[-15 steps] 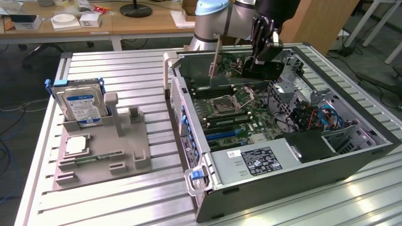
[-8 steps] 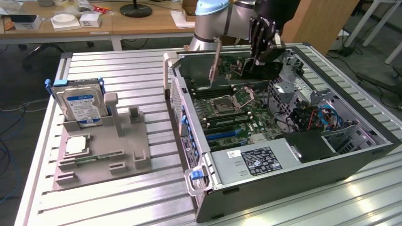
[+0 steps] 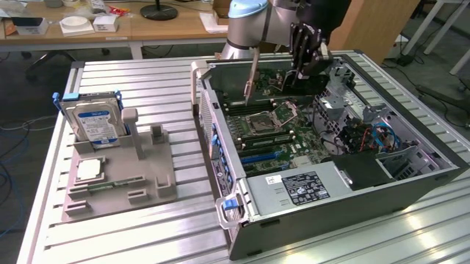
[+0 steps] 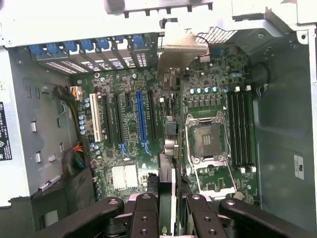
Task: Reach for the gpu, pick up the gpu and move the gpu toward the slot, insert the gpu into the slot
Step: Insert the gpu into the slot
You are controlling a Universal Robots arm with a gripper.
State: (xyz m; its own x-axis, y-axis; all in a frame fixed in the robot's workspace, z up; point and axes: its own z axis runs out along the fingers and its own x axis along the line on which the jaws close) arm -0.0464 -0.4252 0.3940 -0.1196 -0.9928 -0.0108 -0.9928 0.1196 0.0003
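step: gpu held above the open case | jaws: clamped on the gpu | tip: imo keep it upright, edge parallel to the blue slot, no twisting

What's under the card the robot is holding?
The green motherboard, with its square processor socket and black memory slots. The gpu and the gripper cover the strip directly beneath.

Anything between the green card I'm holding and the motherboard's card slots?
Nothing visible. The hand grips the thin green circuit card with silver bracket edge-down above the green motherboard, whose long narrow plastic slots lie uncovered.
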